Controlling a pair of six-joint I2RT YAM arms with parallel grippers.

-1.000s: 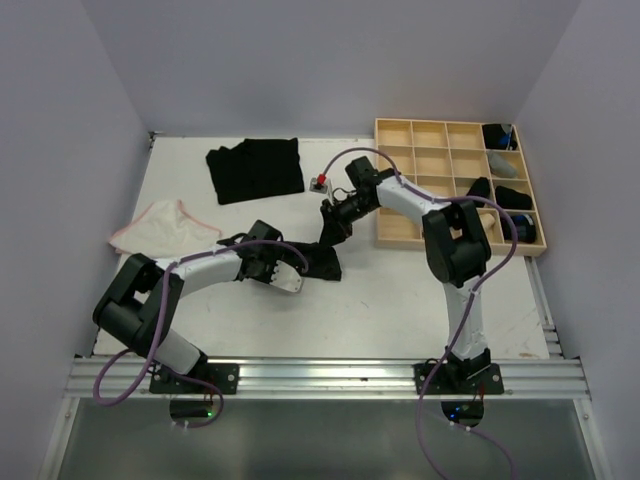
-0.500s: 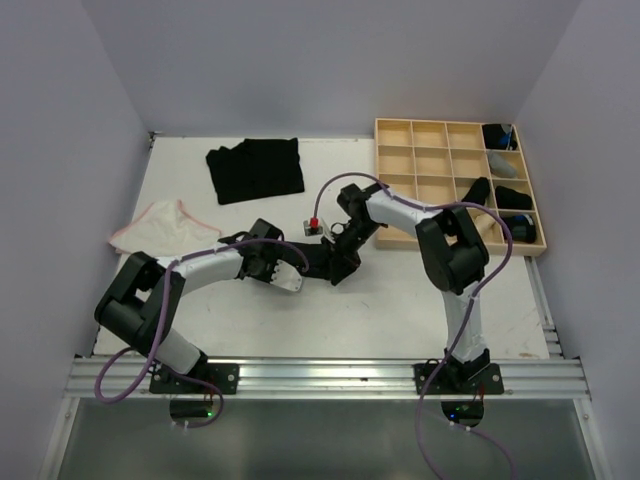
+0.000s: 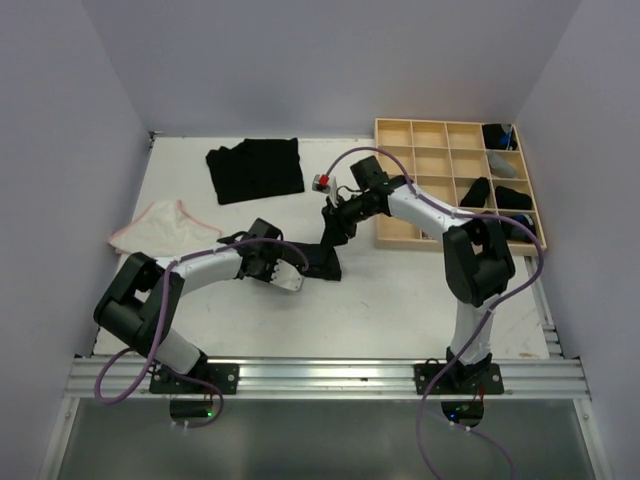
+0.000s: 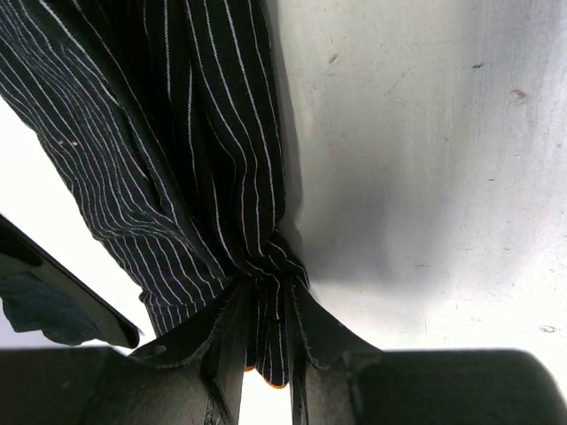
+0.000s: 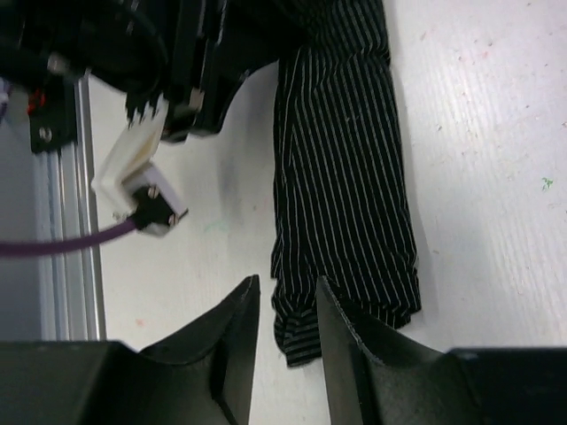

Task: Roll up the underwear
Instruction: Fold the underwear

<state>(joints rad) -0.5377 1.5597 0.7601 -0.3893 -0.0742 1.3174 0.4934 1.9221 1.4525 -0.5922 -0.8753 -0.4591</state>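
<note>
The left pincer [image 4: 266, 354] is clamped on one bunched end of the black pinstriped briefs [image 4: 204, 133], which lie in a long narrow fold near the middle of the white counter [image 4: 425, 133]. The right pincer [image 5: 285, 341] stands apart over the other end, with nothing between its fingers. A folded black pile [image 3: 255, 170] and whitish pink-edged briefs [image 3: 160, 228] lie farther left.

The left arm [image 3: 205, 267] and right arm [image 3: 424, 205] had white shells between black joints, each trailing a purple cable [image 5: 53, 241]; the right gripper [image 5: 286, 285] had black fingers [image 5: 232, 350].
</note>
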